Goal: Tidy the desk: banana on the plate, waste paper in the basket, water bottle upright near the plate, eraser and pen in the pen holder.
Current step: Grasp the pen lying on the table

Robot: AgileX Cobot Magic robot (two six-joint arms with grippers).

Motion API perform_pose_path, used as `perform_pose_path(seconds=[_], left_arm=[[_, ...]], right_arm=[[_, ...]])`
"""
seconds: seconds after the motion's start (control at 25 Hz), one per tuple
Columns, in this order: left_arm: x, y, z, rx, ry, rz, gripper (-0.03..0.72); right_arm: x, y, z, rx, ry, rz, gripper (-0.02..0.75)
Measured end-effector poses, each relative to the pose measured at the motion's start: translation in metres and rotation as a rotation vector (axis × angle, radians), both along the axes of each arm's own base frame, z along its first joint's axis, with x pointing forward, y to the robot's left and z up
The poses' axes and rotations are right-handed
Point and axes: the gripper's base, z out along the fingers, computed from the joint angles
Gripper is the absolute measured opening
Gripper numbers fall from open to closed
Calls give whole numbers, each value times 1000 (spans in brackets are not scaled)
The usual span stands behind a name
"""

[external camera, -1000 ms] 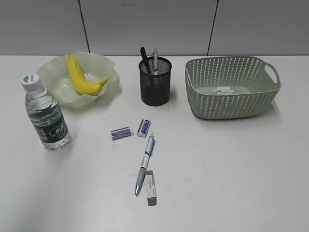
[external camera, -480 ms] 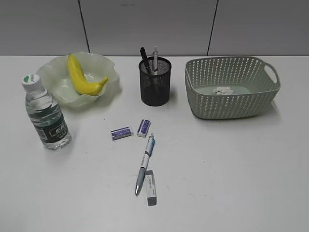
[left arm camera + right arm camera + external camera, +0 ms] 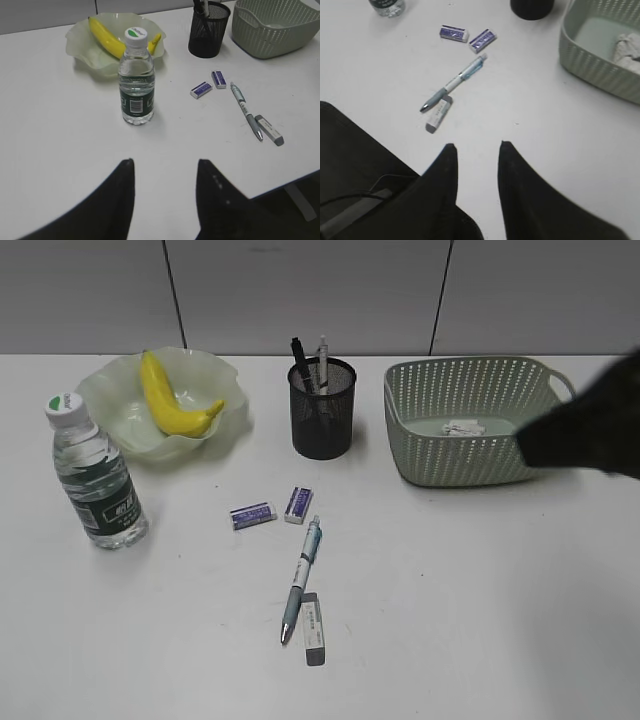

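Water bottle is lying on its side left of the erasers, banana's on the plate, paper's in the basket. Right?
Not quite: the water bottle stands upright, cap up, as the exterior view shows. The rest holds: it is left of the erasers, the banana is on the plate, and the paper is in the basket.

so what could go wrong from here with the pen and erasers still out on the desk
The grey eraser lies right against the tip of the pen, so closing on either may nudge or drag the other. The two purple erasers sit close together, so one may be pushed aside when the other is taken. The holder already has pens sticking up, which could block or deflect a drop. Both grippers, left and right, are open and empty.
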Motion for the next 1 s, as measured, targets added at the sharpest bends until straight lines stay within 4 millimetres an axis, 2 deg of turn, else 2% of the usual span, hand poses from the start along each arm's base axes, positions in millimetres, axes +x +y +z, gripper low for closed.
perform_pose_path(seconds=[0.04,0.16,0.28,0.32,0.4,0.48,0.6,0.68,0.84,1.0], left_arm=[[0,0,0,0,0,-1,309],[0,0,0,4,-1,-5,309],[-1,-2,0,15,-5,-35,309],[-1,-2,0,18,-8,-42,309],[-2,-3,0,17,-8,-51,309],[-2,-3,0,16,-9,-53,309],[-2,-3,0,17,-9,-56,309],[-2,-3,0,18,-10,-56,309],[-2,-3,0,19,-11,-57,309],[-2,-3,0,19,-11,-57,309]], right_arm=[[14,13,2,4,43,-7,237],[57,58,-16,-62,199,-49,239],[90,106,-56,-177,355,-141,258],[100,118,-66,-198,392,-170,271],[118,140,-99,-254,478,-203,310],[133,156,-125,-282,537,-222,371],[150,174,-154,-289,600,-279,480],[156,180,-169,-302,635,-324,515],[160,183,-194,-329,684,-384,522],[161,184,-212,-347,707,-412,493]])
